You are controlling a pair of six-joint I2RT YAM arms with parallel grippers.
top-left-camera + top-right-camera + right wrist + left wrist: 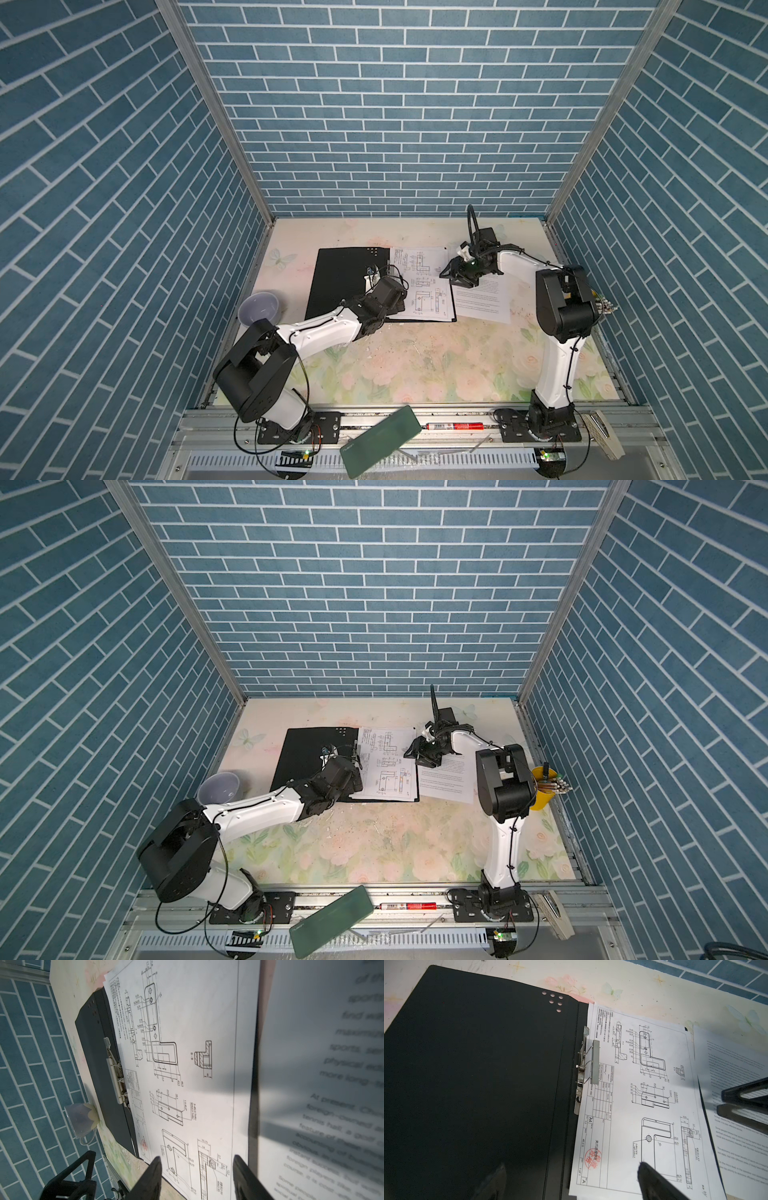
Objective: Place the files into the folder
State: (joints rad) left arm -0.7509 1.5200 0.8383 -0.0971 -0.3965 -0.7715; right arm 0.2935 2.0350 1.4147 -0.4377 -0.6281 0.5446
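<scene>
- The folder (345, 278) lies open on the table toward the back, its black inside facing up, so the opening step looks done.
- The drawing sheet (424, 282) already lies flat on the right half of the folder, its margin along the spine by the metal clip (596, 1064). Whether the clip's bar presses on the paper or stands clear of it cannot be told.
- The text sheet (486, 299) is not yet in. It lies askew just right of the folder, mostly on the floral tabletop, with its inner edge meeting the folder's right edge.
- A third sheet cannot be made out. It may lie under the drawing sheet, but no view shows it.
- The left gripper (572, 1167) hangs low over the front end of the folder with its jaws spread wide, one finger above the black cover and the other above the drawing sheet. It holds nothing.
- The right gripper (196, 1159) hovers over the seam between the drawing sheet and the text sheet, jaws about half apart and empty.
- Judged from this, about a third of the filing is visibly done. What is left is to slide the text sheet onto the stack, deal with any remaining sheet, and perhaps clamp the sheets and close the cover.
</scene>
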